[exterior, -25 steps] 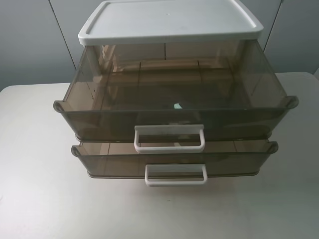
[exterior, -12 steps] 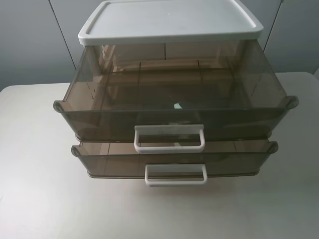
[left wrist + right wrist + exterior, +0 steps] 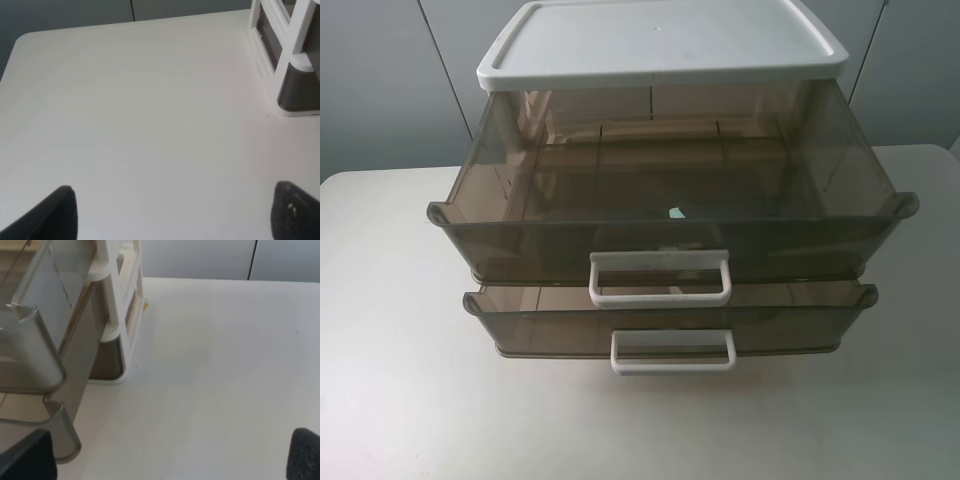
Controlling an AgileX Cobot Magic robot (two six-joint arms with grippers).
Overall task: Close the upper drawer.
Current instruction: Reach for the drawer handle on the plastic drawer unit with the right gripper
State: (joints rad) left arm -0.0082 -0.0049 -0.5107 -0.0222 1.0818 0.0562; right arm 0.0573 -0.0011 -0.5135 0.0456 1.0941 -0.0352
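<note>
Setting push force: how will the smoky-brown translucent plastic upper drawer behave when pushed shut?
The smoky-brown translucent plastic upper drawer looks almost empty, so probably light. It is wide and far out; an off-centre push may skew it, aim near the white loop handle. The white-topped cabinet stands on a smooth white table and might slide back.

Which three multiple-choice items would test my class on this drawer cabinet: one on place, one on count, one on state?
1. Where does the cabinet stand? A. on a pale table B. on a floor C. on a wall shelf
2. How many drawers does it hold? A. one B. two C. four
3. How is the upper drawer? A. pushed fully in B. pulled far out C. taken out, lying apart

Answers: 1 A, the table spreads all round its base. 2 B, only the upper drawer and the bottom drawer show. 3 B, its front juts well past the white top.
</note>
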